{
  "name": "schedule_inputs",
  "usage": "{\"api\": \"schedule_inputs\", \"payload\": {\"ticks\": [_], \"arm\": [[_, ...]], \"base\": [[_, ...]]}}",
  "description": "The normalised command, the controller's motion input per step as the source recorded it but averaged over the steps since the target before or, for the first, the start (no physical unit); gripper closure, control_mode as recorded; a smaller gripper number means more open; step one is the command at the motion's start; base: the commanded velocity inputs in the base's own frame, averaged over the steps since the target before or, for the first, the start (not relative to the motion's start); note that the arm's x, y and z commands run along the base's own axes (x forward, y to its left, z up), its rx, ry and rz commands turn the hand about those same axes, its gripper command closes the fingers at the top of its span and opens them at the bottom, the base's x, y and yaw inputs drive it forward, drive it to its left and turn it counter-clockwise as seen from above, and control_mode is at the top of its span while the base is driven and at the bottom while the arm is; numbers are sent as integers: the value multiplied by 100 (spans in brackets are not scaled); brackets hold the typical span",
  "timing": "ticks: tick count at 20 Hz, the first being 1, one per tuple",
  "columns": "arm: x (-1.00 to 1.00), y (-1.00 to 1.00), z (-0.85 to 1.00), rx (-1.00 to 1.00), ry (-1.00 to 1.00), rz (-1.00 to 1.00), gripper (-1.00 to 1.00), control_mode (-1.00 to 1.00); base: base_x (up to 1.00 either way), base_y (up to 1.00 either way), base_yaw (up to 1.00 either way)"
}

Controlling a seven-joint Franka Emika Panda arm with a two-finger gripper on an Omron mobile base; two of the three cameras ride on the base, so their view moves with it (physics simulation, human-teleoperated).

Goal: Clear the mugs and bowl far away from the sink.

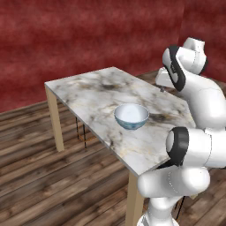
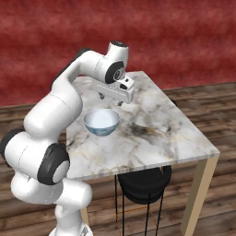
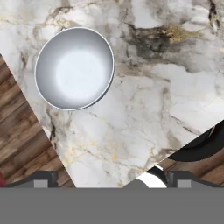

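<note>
The bowl [image 1: 131,115] [image 2: 102,121] stands upright near the front edge of a marble table [image 1: 88,92] [image 2: 156,133]; it is white inside and pale blue outside. My gripper [image 2: 110,99] [image 1: 162,88] hovers above the table, a little behind the bowl, open with nothing between its fingers. In the hand view the bowl [image 3: 74,68] lies at the upper left, well away from the gripper [image 3: 112,178], whose fingertips [image 3: 41,179] stand wide apart at the bottom. The mugs and the sink are out of view.
A black stool [image 2: 144,184] [image 3: 201,148] stands under the table. The table top [image 3: 148,100] has free room to the right of the bowl. Wooden floor [image 1: 44,176] surrounds the table and a red wall [image 2: 184,37] runs behind it.
</note>
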Motion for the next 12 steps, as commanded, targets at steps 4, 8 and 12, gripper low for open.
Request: {"api": "schedule_inputs", "payload": {"ticks": [4, 8, 12], "arm": [[-100, 30, 62, -24, -15, 29, -100, -100], [-100, 33, 35, -19, -16, 30, -100, -100], [-100, 14, 1, -4, -14, 33, -100, -100]], "base": [[0, 0, 0], [0, 0, 0], [0, 0, 0]]}}
